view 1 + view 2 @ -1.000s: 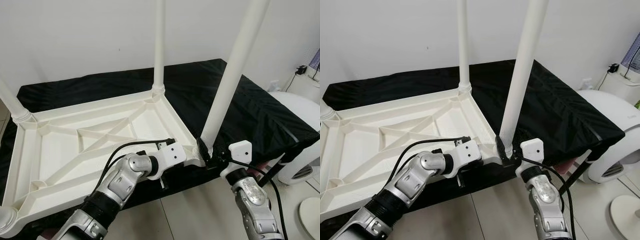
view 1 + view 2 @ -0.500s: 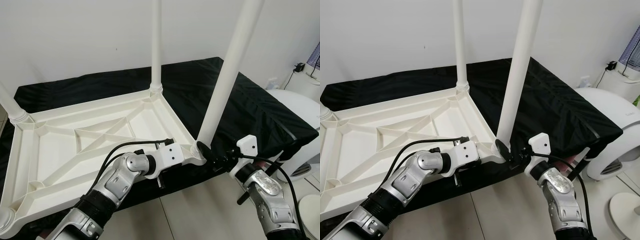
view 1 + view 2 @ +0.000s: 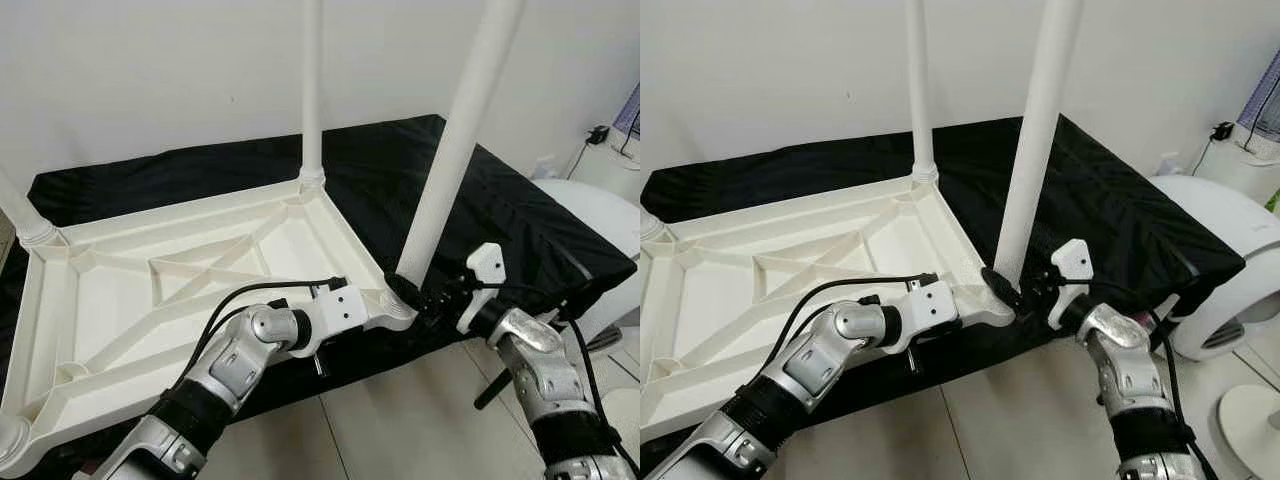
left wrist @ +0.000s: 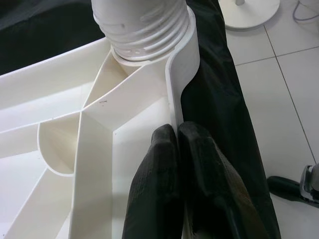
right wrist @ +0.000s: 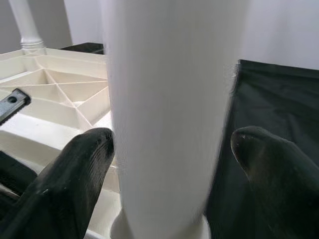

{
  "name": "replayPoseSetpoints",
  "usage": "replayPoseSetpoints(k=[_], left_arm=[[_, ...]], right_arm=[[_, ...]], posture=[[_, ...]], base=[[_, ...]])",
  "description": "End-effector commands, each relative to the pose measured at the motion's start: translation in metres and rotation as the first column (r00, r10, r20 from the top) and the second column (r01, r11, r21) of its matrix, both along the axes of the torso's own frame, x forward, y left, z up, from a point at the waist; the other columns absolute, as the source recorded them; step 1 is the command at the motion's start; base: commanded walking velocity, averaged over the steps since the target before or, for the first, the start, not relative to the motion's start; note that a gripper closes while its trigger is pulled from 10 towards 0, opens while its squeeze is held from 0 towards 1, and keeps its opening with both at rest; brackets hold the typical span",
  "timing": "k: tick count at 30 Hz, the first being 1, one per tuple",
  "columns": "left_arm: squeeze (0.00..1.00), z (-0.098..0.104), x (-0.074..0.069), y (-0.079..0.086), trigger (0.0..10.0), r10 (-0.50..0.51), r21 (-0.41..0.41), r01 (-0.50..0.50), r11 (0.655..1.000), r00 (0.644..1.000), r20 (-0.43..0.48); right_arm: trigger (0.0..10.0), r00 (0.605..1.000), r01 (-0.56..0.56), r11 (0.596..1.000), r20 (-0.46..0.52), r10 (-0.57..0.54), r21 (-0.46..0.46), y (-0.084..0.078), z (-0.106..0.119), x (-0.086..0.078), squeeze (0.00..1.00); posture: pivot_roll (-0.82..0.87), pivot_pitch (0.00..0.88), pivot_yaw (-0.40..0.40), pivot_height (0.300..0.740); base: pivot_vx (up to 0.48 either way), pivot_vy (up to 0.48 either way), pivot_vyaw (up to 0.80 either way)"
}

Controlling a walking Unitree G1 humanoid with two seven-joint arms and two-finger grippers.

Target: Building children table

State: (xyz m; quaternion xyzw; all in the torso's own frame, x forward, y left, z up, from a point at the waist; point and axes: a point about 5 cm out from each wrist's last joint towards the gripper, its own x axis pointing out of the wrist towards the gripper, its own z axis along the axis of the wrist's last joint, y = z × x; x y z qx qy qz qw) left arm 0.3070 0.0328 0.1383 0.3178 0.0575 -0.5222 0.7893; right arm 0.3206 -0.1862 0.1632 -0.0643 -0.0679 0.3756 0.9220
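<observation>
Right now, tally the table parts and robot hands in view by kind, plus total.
White table legs standing in corner sockets: 4, incl. near-right leg, far-right leg, far-left leg, near-left socket
White upturned tabletop: 1
Hands: 2, left hand, right hand
Total: 7

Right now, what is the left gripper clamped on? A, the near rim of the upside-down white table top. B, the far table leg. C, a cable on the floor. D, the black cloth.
A: in the left wrist view the left gripper has its jaws pinched together on the thin edge of the white table top, just beside the threaded base of the near leg.
</observation>
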Motion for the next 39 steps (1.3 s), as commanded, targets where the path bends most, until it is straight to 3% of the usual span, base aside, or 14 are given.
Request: replayPoseSetpoints(k=[1, 6, 7, 8, 11, 12, 13, 14, 15, 24, 25, 28, 34, 39], left_arm=[[0.0, -0.016, -0.001, 0.006, 10.0, 0.003, 0.079, 0.002, 0.997, 0.998, -0.059], [0.0, -0.015, 0.0, 0.005, 10.0, 0.0, 0.077, 0.005, 0.997, 0.998, -0.055], [0.0, -0.015, 0.0, 0.004, 10.0, -0.002, 0.077, 0.006, 0.997, 0.999, -0.054], [0.0, -0.014, 0.0, 0.004, 10.0, -0.002, 0.076, 0.006, 0.997, 0.999, -0.054], [0.0, -0.014, 0.0, 0.004, 10.0, -0.002, 0.075, 0.006, 0.997, 0.999, -0.054], [0.0, -0.014, 0.0, 0.004, 10.0, -0.003, 0.075, 0.007, 0.997, 0.999, -0.053], [0.0, -0.014, 0.0, 0.004, 10.0, -0.003, 0.075, 0.007, 0.997, 0.999, -0.053], [0.0, -0.014, 0.0, 0.004, 10.0, -0.003, 0.075, 0.007, 0.997, 0.999, -0.053], [0.0, -0.014, 0.0, 0.003, 10.0, -0.003, 0.073, 0.007, 0.997, 0.999, -0.054], [0.0, -0.015, -0.001, 0.002, 10.0, -0.006, 0.072, 0.01, 0.997, 0.999, -0.054], [0.0, -0.015, -0.001, 0.002, 10.0, -0.007, 0.071, 0.011, 0.997, 0.999, -0.054], [0.0, -0.015, -0.001, 0.002, 10.0, -0.007, 0.071, 0.011, 0.997, 0.999, -0.054], [0.0, -0.015, -0.001, 0.002, 10.0, -0.005, 0.069, 0.008, 0.998, 0.999, -0.05], [0.0, -0.015, -0.001, 0.002, 10.0, -0.004, 0.07, 0.008, 0.998, 0.999, -0.05]], right_arm=[[10.0, 1.0, -0.024, 1.0, -0.013, 0.024, -0.018, 0.001, -0.002, 0.002, 0.0], [9.5, 0.996, -0.077, 0.996, -0.043, 0.075, -0.042, 0.004, -0.007, 0.005, 0.0], [8.4, 0.995, -0.09, 0.995, -0.054, 0.088, -0.051, 0.005, -0.01, 0.005, 0.0], [6.2, 0.993, -0.1, 0.993, -0.062, 0.097, -0.054, 0.005, -0.011, 0.005, 0.0], [6.2, 0.992, -0.108, 0.993, -0.067, 0.104, -0.054, 0.005, -0.012, 0.006, 0.0], [4.5, 0.992, -0.112, 0.992, -0.07, 0.108, -0.055, 0.004, -0.012, 0.006, 0.0], [4.5, 0.992, -0.112, 0.992, -0.07, 0.108, -0.055, 0.004, -0.012, 0.006, 0.0], [1.3, 0.991, -0.117, 0.992, -0.071, 0.112, -0.057, 0.004, -0.012, 0.007, 0.0], [0.0, 0.991, -0.119, 0.991, -0.072, 0.115, -0.058, 0.003, -0.012, 0.007, 0.0], [0.0, 0.992, -0.114, 0.992, -0.056, 0.111, -0.05, 0.002, -0.013, 0.004, 0.0], [10.0, 0.995, -0.093, 0.995, -0.046, 0.091, -0.037, 0.002, -0.012, 0.003, 0.0], [10.0, 0.995, -0.093, 0.995, -0.046, 0.091, -0.037, 0.002, -0.012, 0.003, 0.0], [10.0, 0.998, 0.055, 0.994, -0.011, -0.055, 0.09, 0.011, -0.009, -0.007, 0.0], [10.0, 0.99, 0.138, 0.983, 0.012, -0.14, 0.125, 0.019, -0.009, -0.011, 0.0]], posture=[[-0.11, 0.058, 0.053, 0.74], [-0.11, 0.058, 0.056, 0.74], [-0.11, 0.06, 0.054, 0.74], [-0.11, 0.06, 0.054, 0.74], [-0.11, 0.06, 0.054, 0.74], [-0.11, 0.06, 0.054, 0.74], [-0.11, 0.06, 0.054, 0.74], [-0.11, 0.06, 0.054, 0.74], [-0.11, 0.06, 0.051, 0.74], [-0.11, 0.058, 0.049, 0.74], [-0.12, 0.056, 0.044, 0.74], [-0.12, 0.056, 0.044, 0.74], [-0.11, 0.054, 0.036, 0.74], [-0.11, 0.048, 0.035, 0.74]], base=[[0.0, 0.0, 0.0], [0.0, 0.0, 0.0], [0.0, 0.0, 0.0], [0.0, 0.0, 0.0], [0.0, 0.0, 0.0], [0.0, 0.0, 0.0], [0.0, 0.0, 0.0], [0.0, 0.0, 0.0], [0.0, 0.0, 0.0], [0.0, 0.0, 0.0], [0.0, 0.0, 0.0], [0.0, 0.0, 0.0], [0.0, 0.0, 0.0], [0.0, 0.0, 0.0]])
